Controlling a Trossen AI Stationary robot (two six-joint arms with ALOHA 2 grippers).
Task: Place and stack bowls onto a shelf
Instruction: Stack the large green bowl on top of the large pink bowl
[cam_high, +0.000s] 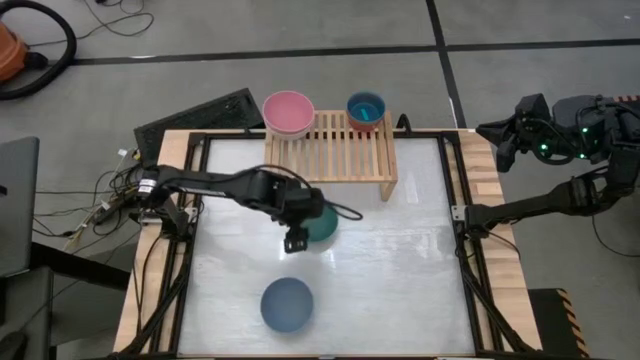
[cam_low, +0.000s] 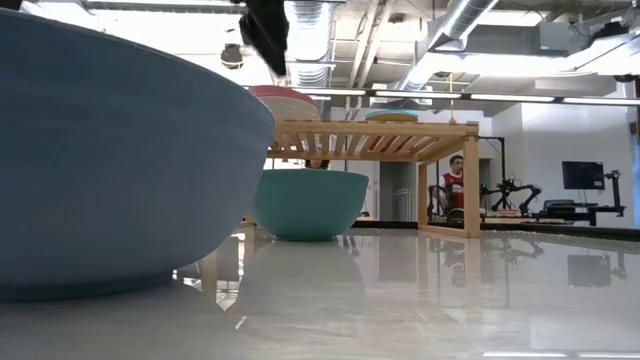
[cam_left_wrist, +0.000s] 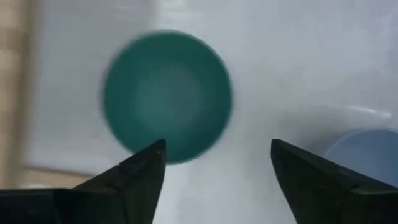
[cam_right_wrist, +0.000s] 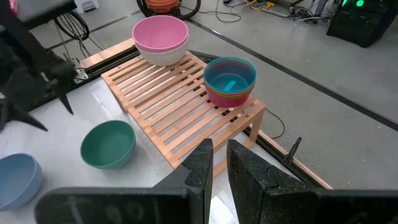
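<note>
Poised above the white table, the left gripper hangs with its fingers spread wide and empty, the dark green bowl directly below and not yet touched. Behind it, the light-wood shelf stands along the table's far edge, carrying the pink bowl nested on a cream one at its left end and, at its right end, a stack of smaller bowls with the teal bowl on top. The slate blue bowl waits upright on the table nearer the front, well apart from the shelf. Off the table's right side, the right gripper idles with fingers nearly together, holding nothing. The green bowl looks light, rigid and smooth-walled, likely to skid on the glossy surface if nudged; a pinch across its rim, one finger inside and one outside, appears the surest hold.
</note>
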